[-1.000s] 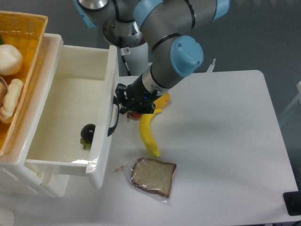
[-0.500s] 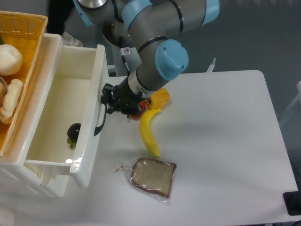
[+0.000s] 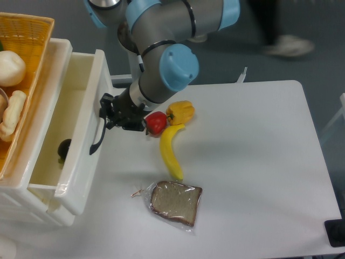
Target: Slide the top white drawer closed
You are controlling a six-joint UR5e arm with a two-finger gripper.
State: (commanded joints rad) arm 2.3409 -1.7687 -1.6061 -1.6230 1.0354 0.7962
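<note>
The top white drawer (image 3: 81, 140) stands partly open at the left, its glossy front tilted toward the table. Its dark curved handle (image 3: 99, 139) is on the front. A small dark round fruit (image 3: 64, 149) lies inside the drawer. My gripper (image 3: 107, 112) is pressed against the drawer front at the upper end of the handle. Its fingers look close together; I cannot tell whether they are open or shut. The arm (image 3: 161, 70) reaches down from the top middle.
An orange wicker basket (image 3: 21, 59) with pale vegetables sits on the cabinet at top left. A red tomato (image 3: 156, 122), a yellow pepper (image 3: 181, 111), a banana (image 3: 171, 154) and a bagged bread slice (image 3: 174, 202) lie on the white table (image 3: 259, 162).
The drawer front has slid left, into the cabinet, with my gripper following it. The dark fruit inside has moved left too. The tomato, hidden before, now shows.
</note>
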